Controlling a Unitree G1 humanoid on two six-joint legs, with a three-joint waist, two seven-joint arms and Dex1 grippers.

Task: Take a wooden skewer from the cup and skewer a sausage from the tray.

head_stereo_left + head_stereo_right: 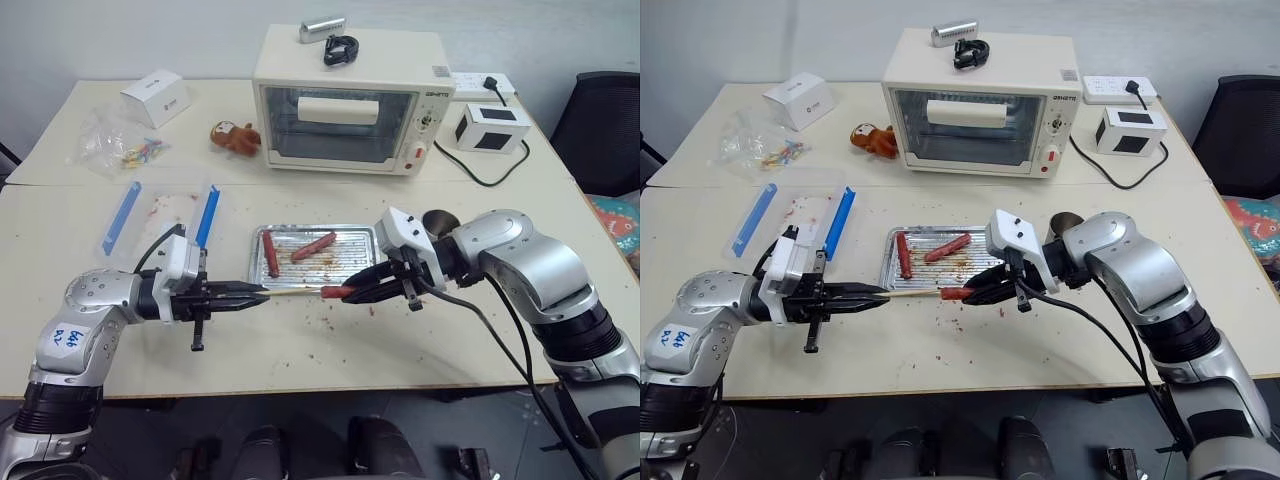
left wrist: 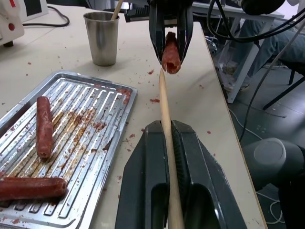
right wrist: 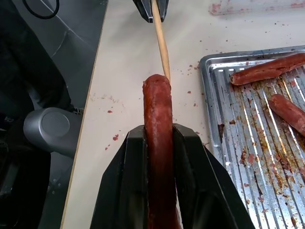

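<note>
My left pincer (image 1: 262, 293) is clamped shut on a thin pale wooden skewer (image 1: 295, 292), held level. Its tip meets the small reddish-brown sausage (image 1: 337, 292) gripped lengthwise in my right pincer (image 1: 352, 293). Beyond lies the shiny ridged metal tray (image 1: 350, 243), then the dull silver metal cup (image 1: 440, 221).

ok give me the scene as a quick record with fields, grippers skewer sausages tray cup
left gripper: shut on wooden skewer, pointing it at the right gripper
right gripper: shut on sausage
skewer tip: at the sausage's end
tray: two sausages on it
cup: beside tray, one skewer in it
</note>
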